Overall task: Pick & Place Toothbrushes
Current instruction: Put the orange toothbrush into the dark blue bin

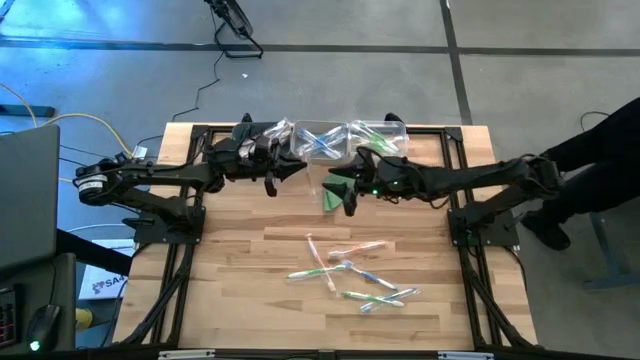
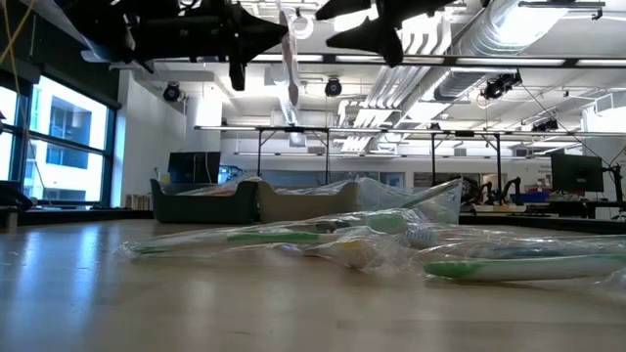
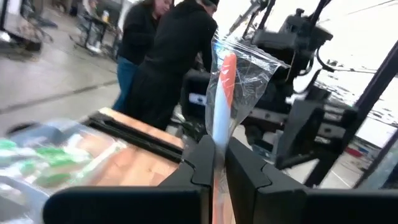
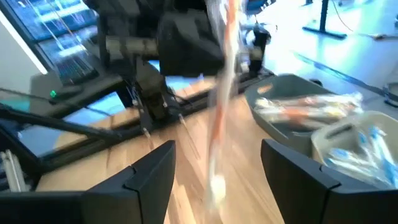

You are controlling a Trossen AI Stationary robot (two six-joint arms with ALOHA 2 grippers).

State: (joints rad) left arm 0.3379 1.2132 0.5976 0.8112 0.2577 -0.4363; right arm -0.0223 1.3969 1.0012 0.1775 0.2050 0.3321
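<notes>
Several wrapped toothbrushes (image 1: pixel 350 272) lie loose on the wooden table's near half, also in the low view (image 2: pixel 391 240). My left gripper (image 3: pixel 214 146), over the far middle of the table (image 1: pixel 270 180), is shut on one wrapped toothbrush (image 3: pixel 227 74) with an orange accent. That toothbrush stands roughly upright in the air (image 2: pixel 290 64). My right gripper (image 4: pixel 217 149) faces it from the table's right (image 1: pixel 347 200). It is open, with its fingertips short of the held toothbrush (image 4: pixel 221 118) and clear of it. My left gripper pinches the wrapped toothbrush between its two fingers, partway along its length (image 3: pixel 214 127). The fingers lie across it. The orange-accented end (image 3: pixel 229 68) sticks out beyond the fingers in its clear wrapper. The toothbrush is lifted clear of the table.
Dark and clear bins (image 1: pixel 340 140) with sorted toothbrushes stand at the table's far middle, seen close in the right wrist view (image 4: pixel 311 112). A green folded triangle (image 1: pixel 333 197) lies under my right gripper. Two people (image 3: pixel 168 56) stand off the table's right side.
</notes>
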